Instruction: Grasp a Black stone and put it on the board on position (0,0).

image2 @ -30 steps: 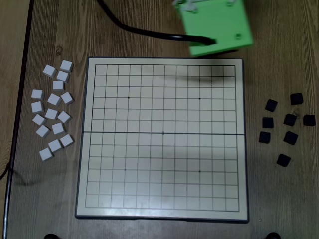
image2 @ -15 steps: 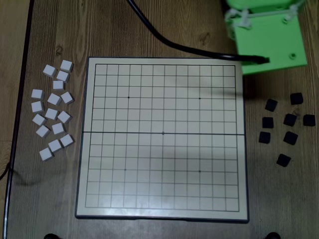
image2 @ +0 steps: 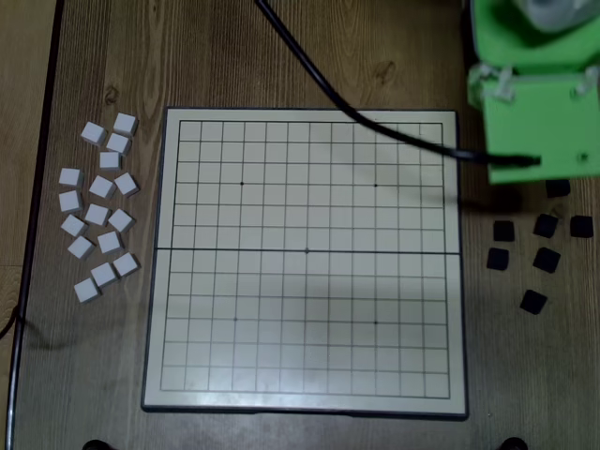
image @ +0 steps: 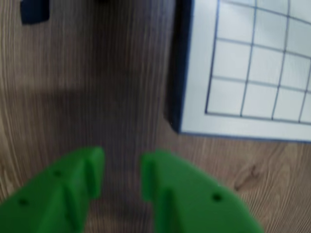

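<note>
My green gripper (image: 122, 162) enters the wrist view from the bottom, with its jaws apart and nothing between them, above bare wood. One black stone (image: 34, 12) shows at the top left of that view. A corner of the white gridded board (image: 252, 73) lies to the right. In the overhead view several black stones (image2: 547, 259) lie right of the board (image2: 305, 116). No stone lies on the board. The green arm (image2: 534, 122) hangs over the top right and hides the gripper there.
Several white stones (image2: 98, 211) lie in a cluster left of the board. A black cable (image2: 328, 89) runs from the top across the board's upper right corner to the arm. The table is brown wood (image2: 234, 56).
</note>
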{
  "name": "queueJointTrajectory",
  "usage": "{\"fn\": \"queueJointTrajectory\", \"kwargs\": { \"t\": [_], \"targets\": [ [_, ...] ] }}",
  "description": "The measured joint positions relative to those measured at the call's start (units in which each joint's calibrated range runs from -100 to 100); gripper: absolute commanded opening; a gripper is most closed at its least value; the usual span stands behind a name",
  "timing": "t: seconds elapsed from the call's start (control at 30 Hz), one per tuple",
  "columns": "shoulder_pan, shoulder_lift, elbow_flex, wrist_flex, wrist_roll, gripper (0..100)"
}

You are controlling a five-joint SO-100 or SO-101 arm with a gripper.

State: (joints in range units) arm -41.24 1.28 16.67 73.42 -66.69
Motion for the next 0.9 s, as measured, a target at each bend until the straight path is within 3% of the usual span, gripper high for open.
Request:
{"fn": "queueJointTrajectory", "kwargs": {
  "t": [0.9],
  "targets": [
    [0.86, 11.23, -1.16, -10.79, 5.57, 6]
  ]
}}
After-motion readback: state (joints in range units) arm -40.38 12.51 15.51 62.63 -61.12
